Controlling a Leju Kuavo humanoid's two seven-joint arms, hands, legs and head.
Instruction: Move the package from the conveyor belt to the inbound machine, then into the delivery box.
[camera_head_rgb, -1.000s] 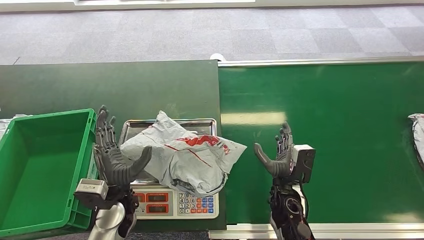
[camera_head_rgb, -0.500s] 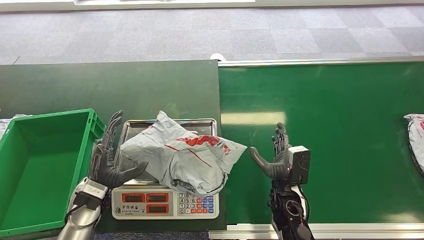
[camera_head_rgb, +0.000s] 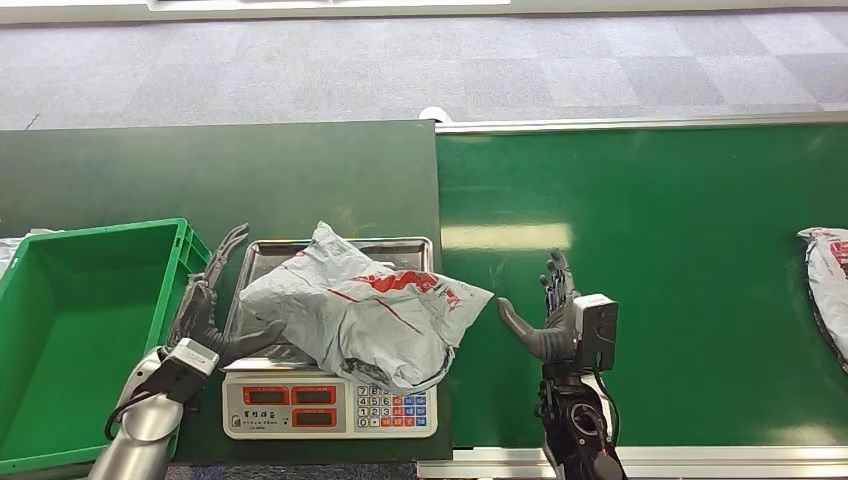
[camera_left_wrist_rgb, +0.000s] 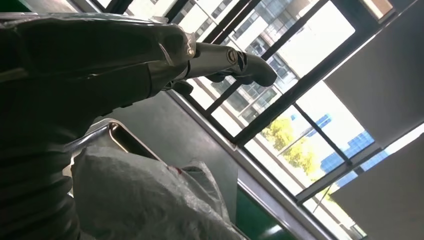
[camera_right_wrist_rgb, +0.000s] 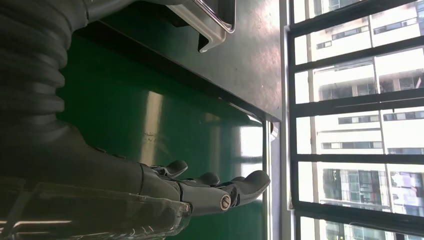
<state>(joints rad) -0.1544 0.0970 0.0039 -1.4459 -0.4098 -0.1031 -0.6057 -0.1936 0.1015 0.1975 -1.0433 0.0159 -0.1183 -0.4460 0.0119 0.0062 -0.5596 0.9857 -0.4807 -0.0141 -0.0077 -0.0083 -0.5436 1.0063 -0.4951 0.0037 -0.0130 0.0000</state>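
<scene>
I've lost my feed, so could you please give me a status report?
Left hand open, touching crumpled grey plastic package on steel-topped scale. Right hand open. Nothing in the way.

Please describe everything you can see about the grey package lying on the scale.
The package is a grey, crumpled plastic mailer bag with red printing on top. It lies flat on the steel tray of the scale, and its right corner hangs past the tray toward the green belt. The left hand is against its left edge, thumb at the bag. The right hand is apart from it.
</scene>
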